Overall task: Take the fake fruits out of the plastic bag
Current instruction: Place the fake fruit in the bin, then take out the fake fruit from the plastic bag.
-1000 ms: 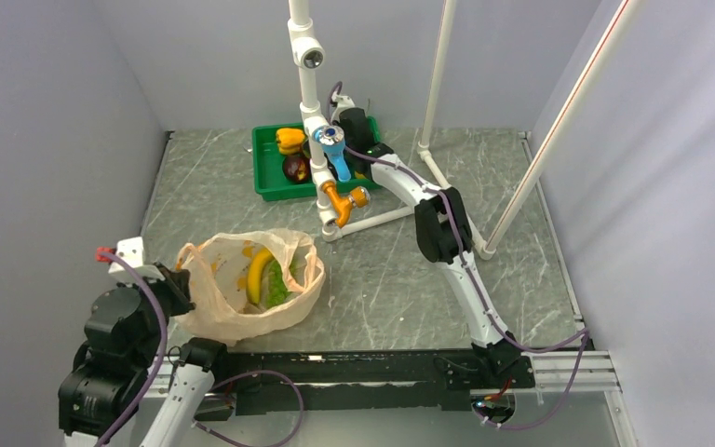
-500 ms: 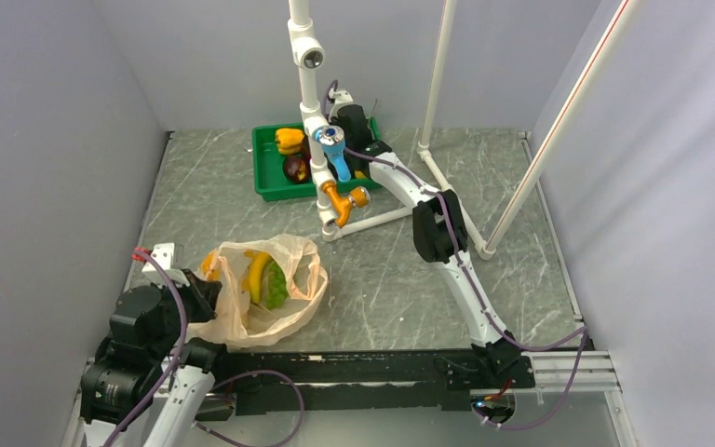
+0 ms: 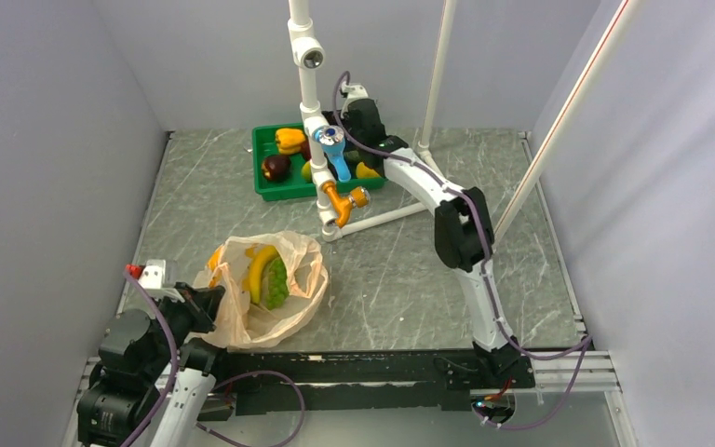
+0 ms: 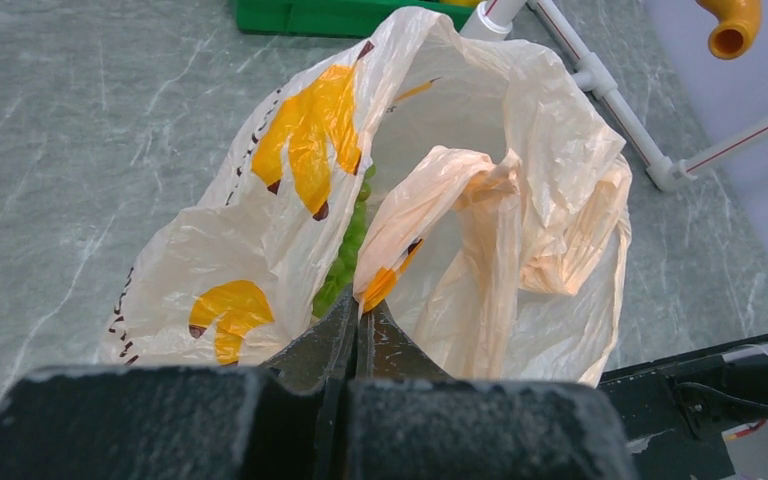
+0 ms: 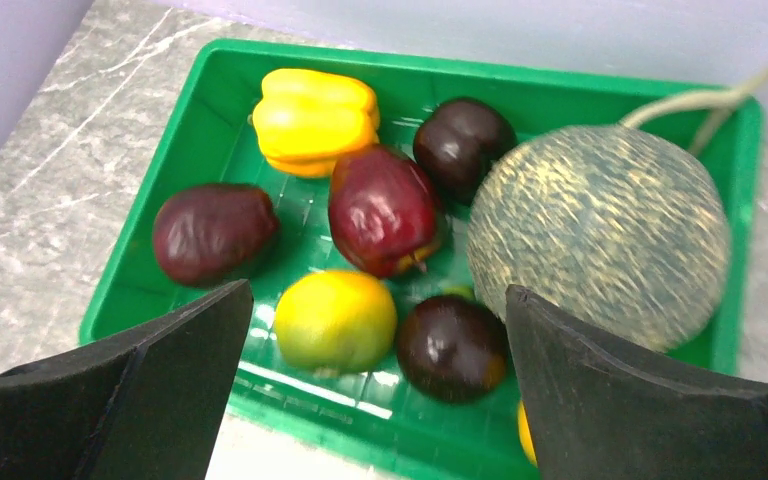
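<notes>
My left pincer (image 4: pixel 355 312) is clamped on the plastic bag (image 4: pixel 520 200) rim at the near-left corner of the table (image 3: pixel 400 270) — green bunch (image 4: pixel 350 232) inside. My right pincer (image 5: pixel 377 295) gapes over the far-edge tray (image 5: pixel 230 140) — maroon fruits (image 5: pixel 215 230) beneath.

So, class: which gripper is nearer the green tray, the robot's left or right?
Right. The right gripper hangs open just above the tray and its fruits. The left gripper is at the table's near edge, shut on the plastic bag, well short of the tray.
</notes>
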